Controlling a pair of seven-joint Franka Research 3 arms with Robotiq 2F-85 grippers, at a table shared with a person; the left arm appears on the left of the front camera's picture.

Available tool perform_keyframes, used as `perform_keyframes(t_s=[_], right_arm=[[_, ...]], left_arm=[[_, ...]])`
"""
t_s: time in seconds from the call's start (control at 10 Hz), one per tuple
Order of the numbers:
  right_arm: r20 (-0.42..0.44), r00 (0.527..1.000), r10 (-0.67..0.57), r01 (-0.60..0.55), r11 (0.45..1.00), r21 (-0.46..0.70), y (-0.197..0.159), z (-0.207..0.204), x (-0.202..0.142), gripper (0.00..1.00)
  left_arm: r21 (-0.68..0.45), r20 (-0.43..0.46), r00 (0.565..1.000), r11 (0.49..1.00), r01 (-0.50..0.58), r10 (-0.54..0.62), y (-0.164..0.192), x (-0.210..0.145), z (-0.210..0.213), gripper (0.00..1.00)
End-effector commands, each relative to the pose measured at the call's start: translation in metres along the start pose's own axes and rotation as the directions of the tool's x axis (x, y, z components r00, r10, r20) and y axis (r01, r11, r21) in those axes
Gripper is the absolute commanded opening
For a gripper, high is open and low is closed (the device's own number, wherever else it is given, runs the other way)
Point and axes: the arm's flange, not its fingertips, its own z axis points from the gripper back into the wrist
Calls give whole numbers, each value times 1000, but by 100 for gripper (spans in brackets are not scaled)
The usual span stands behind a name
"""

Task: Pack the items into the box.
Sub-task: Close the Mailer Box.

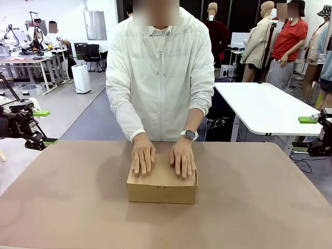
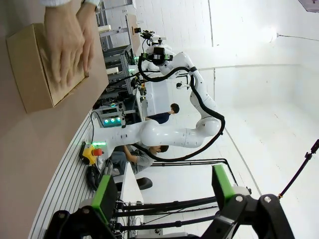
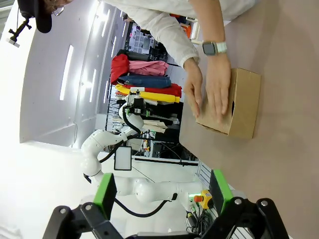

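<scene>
A shallow rectangular brown cardboard box (image 1: pixel 162 188) sits near the middle of the wide, matte brownish-pink table (image 1: pixel 259 207), a little toward the far side where a person in a white zip-up hooded jacket (image 1: pixel 161 72) stands. The box's flap lid is down, and both of the person's hands lie flat on top of it, palms pressed to the cardboard: one hand (image 1: pixel 142 154) on the picture-left part of the lid, the other hand (image 1: pixel 183 157), with a grey wristwatch (image 1: pixel 189 135) above it, on the picture-right part. The box contents are hidden under the lid, so the navy pouch and the black stapler cannot be made out. The left gripper (image 1: pixel 44 127), black with green pads, hangs at the table's left edge, well apart from the box, its jaws spread wide and holding nothing; in the left wrist view its two green-padded fingers (image 2: pixel 105 196) rise from the bottom edge with open air between them, and the box (image 2: pixel 32 67) with the hands on it lies far off in the upper corner. The right gripper (image 1: pixel 306 135) stands at the table's right edge, likewise well away from the box, jaws parted and empty; the right wrist view shows its green-padded fingers (image 3: pixel 219 189) apart, with the box (image 3: pixel 242 103) and the person's hands beyond them.
</scene>
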Motion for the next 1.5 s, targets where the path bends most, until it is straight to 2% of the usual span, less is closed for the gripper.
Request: perform_keyframes(t_s=[0.0, 1.4], right_arm=[[12, 1000, 4, -4, 1000, 27, 4, 0, 1, 100], [12, 1000, 4, -4, 1000, 27, 4, 0, 1, 100]], left_arm=[[-13, -1, 1000, 1000, 21, -21, 0, -1, 0, 100], [-13, -1, 1000, 1000, 21, -21, 0, -1, 0, 100]])
